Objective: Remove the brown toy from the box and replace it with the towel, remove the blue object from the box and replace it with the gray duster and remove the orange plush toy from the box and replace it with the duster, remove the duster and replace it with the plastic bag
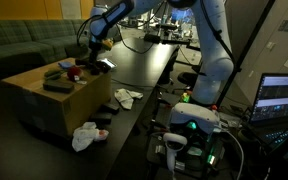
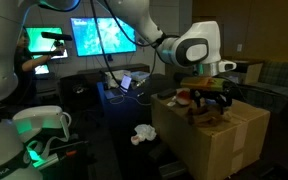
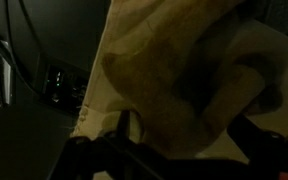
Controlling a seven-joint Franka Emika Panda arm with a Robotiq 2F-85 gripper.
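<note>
Claw [image 2: 212, 100] hangs spread wide just above the box [image 2: 219, 150], gripping nothing; a white crumpled lump [image 1: 85, 136] lies beside it.

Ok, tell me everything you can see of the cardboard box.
The box is large, tan, roughly cubic cardboard, standing upright on the dark table. Its visible faces look plain and flat. A dark grey pad and a reddish toy lie at its top. The open pincer hangs beside them, above a brown soft toy; contact is unclear.
</note>
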